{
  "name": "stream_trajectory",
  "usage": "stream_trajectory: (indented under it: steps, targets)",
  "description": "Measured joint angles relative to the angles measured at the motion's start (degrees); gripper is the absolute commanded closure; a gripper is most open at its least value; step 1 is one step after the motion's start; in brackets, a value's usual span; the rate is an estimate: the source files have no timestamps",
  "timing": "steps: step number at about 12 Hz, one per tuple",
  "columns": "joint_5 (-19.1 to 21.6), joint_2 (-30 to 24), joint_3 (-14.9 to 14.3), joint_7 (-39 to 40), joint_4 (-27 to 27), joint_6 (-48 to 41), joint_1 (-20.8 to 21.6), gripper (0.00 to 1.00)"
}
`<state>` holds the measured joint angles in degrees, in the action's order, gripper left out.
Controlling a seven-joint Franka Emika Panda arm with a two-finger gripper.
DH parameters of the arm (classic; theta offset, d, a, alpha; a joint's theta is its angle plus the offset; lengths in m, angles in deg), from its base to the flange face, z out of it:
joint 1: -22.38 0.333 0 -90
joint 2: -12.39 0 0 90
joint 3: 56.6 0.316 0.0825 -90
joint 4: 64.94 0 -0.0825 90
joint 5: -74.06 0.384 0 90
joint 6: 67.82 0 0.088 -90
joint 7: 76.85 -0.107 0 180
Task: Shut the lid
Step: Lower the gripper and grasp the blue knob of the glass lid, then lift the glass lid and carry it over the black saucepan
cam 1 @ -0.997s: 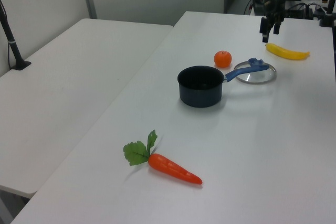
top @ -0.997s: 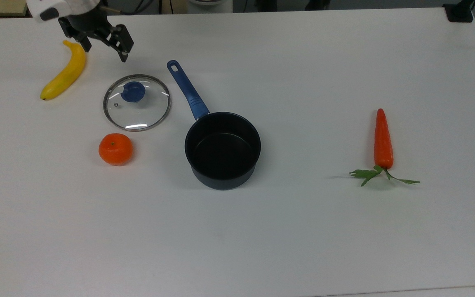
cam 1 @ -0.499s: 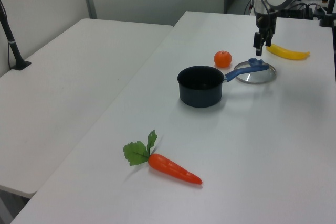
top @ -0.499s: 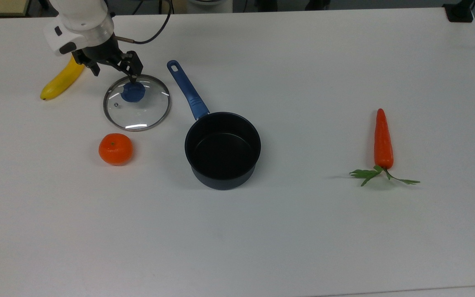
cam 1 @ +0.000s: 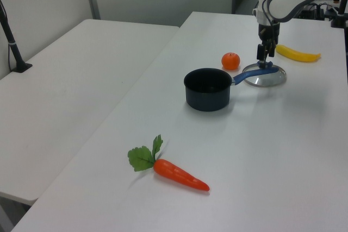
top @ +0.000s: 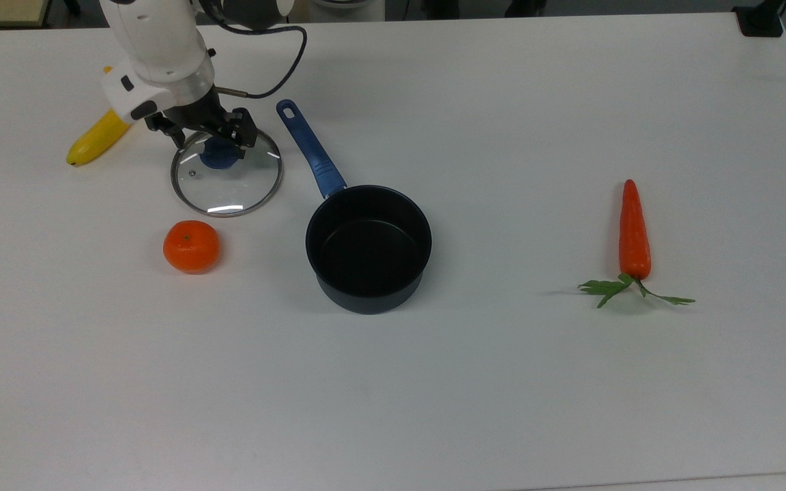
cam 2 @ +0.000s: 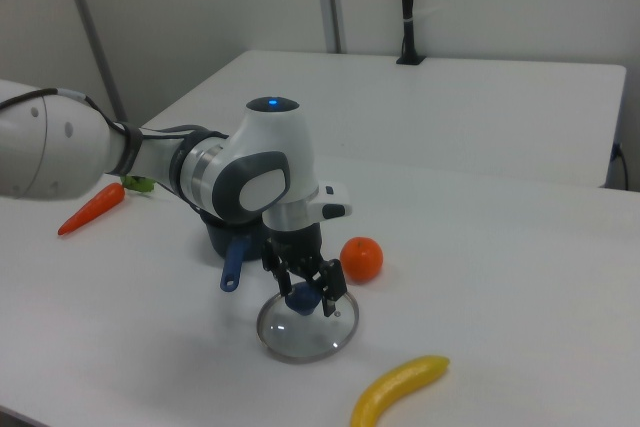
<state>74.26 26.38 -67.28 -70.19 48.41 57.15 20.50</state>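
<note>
Claw [top: 215, 140] now lower, masking lid [top: 227, 179] knob.

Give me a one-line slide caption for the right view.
Open gripper straddling the blue knob of the glass lid lying on the table, saucepan uncovered behind.

In the upper left of the top view, the gripper [top: 210, 138] hung over the lid [top: 227, 170], its fingers spread to either side of the blue knob [top: 217, 156]. The lid lay flat on the white table [top: 502, 382]. A banana [top: 96, 138] lay at the far left, partly behind the arm [top: 158, 48]. Below the lid sat an orange [top: 191, 246]. The pot [top: 368, 247] stood uncovered near the centre, its blue handle [top: 310, 147] pointing to the upper left. A carrot [top: 634, 235] lay well apart at the right.
</note>
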Motion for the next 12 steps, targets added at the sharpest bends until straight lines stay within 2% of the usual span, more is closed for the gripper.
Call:
stream_trajectory:
  steps: [1, 4, 6, 8, 12]
  targets:
    - [0.0, 0.4, 0.0, 0.0, 0.0, 0.2, 0.2, 0.05]
    - [0.0, 0.6, 0.0, 0.0, 0.0, 0.3, 0.6, 0.34]
    - [0.0, 0.6, 0.0, 0.0, -0.1, 0.4, 0.6, 0.49]
    - [0.0, 0.6, 0.0, 0.0, -0.1, 0.4, 0.6, 0.53]
    - [0.0, 0.0, -0.1, 0.0, -0.3, 0.2, 0.5, 0.53]
